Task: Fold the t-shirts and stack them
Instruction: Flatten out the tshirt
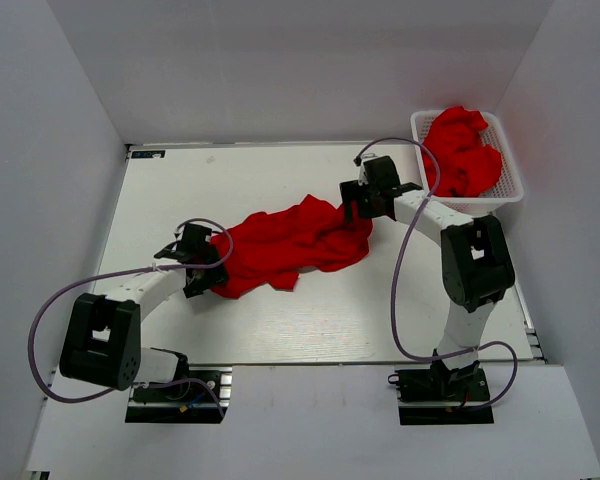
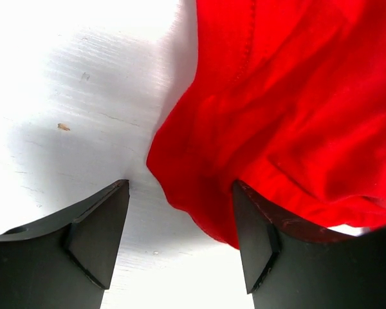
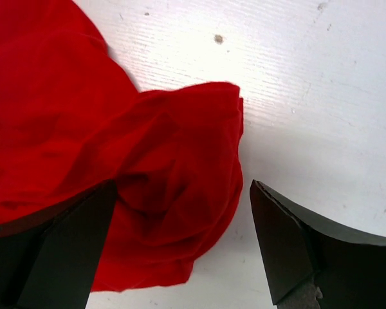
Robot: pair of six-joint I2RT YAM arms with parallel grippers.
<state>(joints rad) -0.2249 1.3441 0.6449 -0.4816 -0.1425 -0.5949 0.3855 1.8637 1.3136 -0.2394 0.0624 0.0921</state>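
A crumpled red t-shirt (image 1: 290, 240) lies spread across the middle of the white table. My left gripper (image 1: 208, 268) is open at the shirt's left end; in the left wrist view (image 2: 180, 238) a fold of the red cloth (image 2: 283, 109) hangs between the jaws, and the right finger (image 2: 254, 238) rests against it. My right gripper (image 1: 358, 208) is open over the shirt's right end; in the right wrist view (image 3: 180, 244) the bunched cloth (image 3: 161, 193) sits between the spread jaws. More red t-shirts (image 1: 462, 150) are piled in the basket.
A white plastic lattice basket (image 1: 507, 190) stands at the far right corner of the table. White walls enclose the table on the left, back and right. Purple cables loop from both arms.
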